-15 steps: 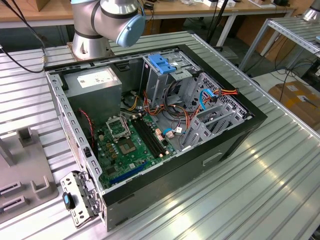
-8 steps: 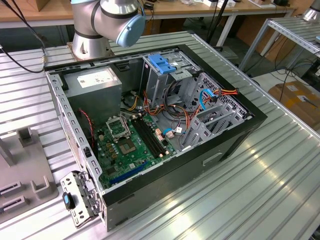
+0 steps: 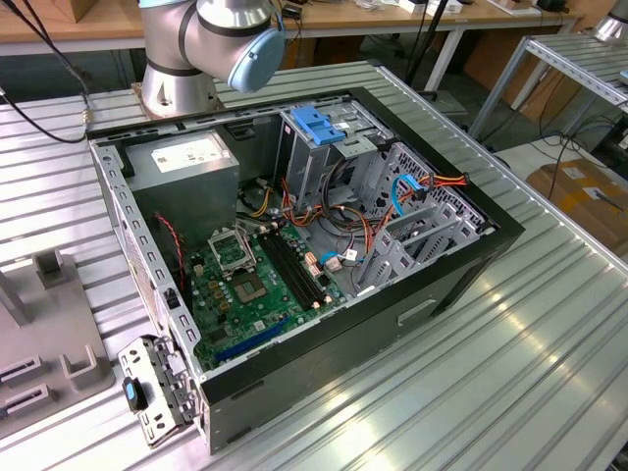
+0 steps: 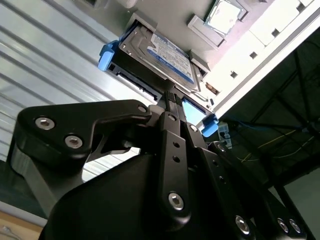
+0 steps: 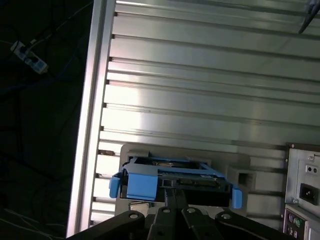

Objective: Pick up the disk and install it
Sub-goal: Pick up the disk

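The ribbed metal table (image 3: pixel 510 353) carries the open computer case (image 3: pixel 392 304) and, near it, a grey holder (image 5: pixel 235 167) where the disk (image 4: pixel 160 55) stands upright with blue rails at both ends. The gripper (image 4: pixel 171 96) has its jaws drawn almost together, tips at the middle of the disk's near edge; a real pinch is not certain. The grasp probably needs 1 centred, level hold, so neither rail catches.

Grey arm (image 3: pixel 211 39) bent at blue-capped joint, jaws closed together
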